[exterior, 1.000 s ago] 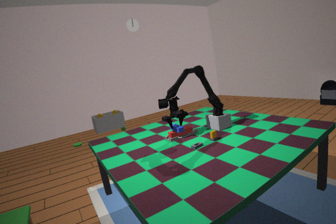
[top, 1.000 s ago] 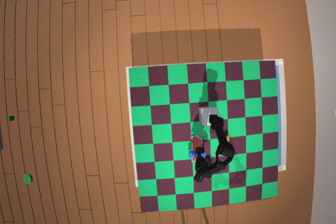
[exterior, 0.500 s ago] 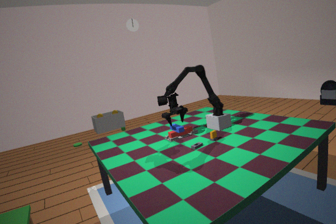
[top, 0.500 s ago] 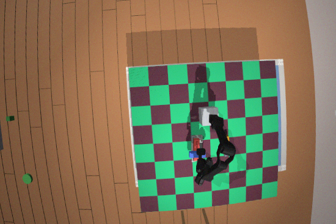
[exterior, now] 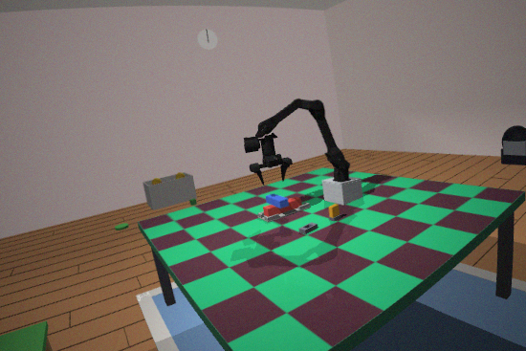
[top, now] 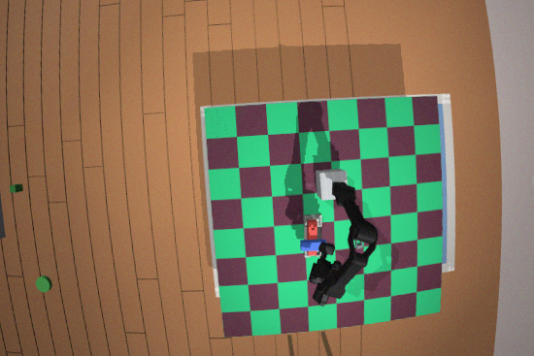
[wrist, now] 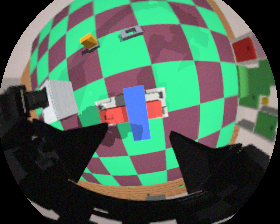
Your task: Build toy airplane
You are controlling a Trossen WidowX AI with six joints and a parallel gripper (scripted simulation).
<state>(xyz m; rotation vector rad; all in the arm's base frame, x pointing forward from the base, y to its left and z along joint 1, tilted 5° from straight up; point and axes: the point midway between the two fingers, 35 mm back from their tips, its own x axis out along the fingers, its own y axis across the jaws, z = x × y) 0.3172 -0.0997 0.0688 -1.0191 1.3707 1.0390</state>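
The red fuselage (top: pixel 311 235) (exterior: pixel 270 210) (wrist: pixel 156 109) lies along the pale cradle (wrist: pixel 103 105). The blue wing (top: pixel 311 245) (exterior: pixel 276 201) (wrist: pixel 136 110) lies crosswise on top of the fuselage and looks level; its tab is hidden underneath. The orange tail fin (exterior: pixel 334 210) (wrist: pixel 88 40) stands in a small dark holder, apart from the fuselage. The fuselage top near the robot base is bare, with a small dark socket mark. My gripper (exterior: pixel 273 182) (wrist: pixel 139 130) is open and empty, above the wing and clear of it, fingers spread wide.
A grey slotted holder (exterior: pixel 308 229) (wrist: pixel 131 33), empty, lies on the checkered table near the tail fin. The pale robot base block (top: pixel 326 185) (exterior: pixel 341 191) (wrist: pixel 62 101) stands beyond the fuselage's tail end. My arm arches from it, beside the cradle.
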